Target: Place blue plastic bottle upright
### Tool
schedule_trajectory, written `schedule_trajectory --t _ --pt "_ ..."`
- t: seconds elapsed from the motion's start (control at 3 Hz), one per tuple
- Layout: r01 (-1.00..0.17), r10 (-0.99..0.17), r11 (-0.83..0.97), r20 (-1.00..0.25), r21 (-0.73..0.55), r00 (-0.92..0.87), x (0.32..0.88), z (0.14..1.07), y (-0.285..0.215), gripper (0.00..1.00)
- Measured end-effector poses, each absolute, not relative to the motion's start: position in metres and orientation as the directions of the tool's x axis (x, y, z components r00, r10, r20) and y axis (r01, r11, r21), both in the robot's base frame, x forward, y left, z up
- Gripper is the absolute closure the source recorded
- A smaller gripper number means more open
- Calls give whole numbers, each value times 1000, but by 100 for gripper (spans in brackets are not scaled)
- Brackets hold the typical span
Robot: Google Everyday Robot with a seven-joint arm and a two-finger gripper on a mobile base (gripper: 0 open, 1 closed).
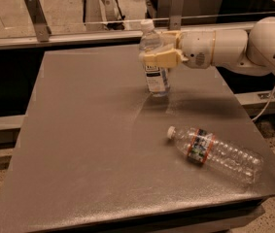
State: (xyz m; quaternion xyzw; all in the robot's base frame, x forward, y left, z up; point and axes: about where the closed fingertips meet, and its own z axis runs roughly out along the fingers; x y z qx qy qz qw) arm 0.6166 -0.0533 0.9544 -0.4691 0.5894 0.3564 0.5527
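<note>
- Camera view: the blue plastic bottle (156, 79) stands upright toward the far side of the grey table (78, 154), white cap up. Its base looks to be on the surface or a hair above it; I cannot tell which.
- Camera view: the gripper (151, 56) reaches in from the right on the white arm (224, 47). Its cream jaws are closed around the bottle's shoulder, just above the white-and-blue label, with one finger crossing the front.
- Camera view: a longer ribbed clear bottle (214, 152) with a red-banded label lies on its side near the table's near right corner, well apart from the held one.
- Handling, as a judgement: the bottle looks light, with thin walls that would dent under a hard squeeze, and its smooth plastic is slippery. Being tall and narrow, it could tip over once let go.
- Where to hold, as a judgement: the firmest grip is at the stiffer shoulder or across the labelled body, with the jaws square to the bottle's axis so that opening them does not tip it.
</note>
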Motion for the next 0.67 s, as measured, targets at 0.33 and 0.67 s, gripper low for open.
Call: schedule_trajectory --t 0.33,0.67 --pt "-963 -105 243 -990 -115 92 608 954 -73 100" --pt "-977 -38 190 -995 -97 91 597 949 -86 100"
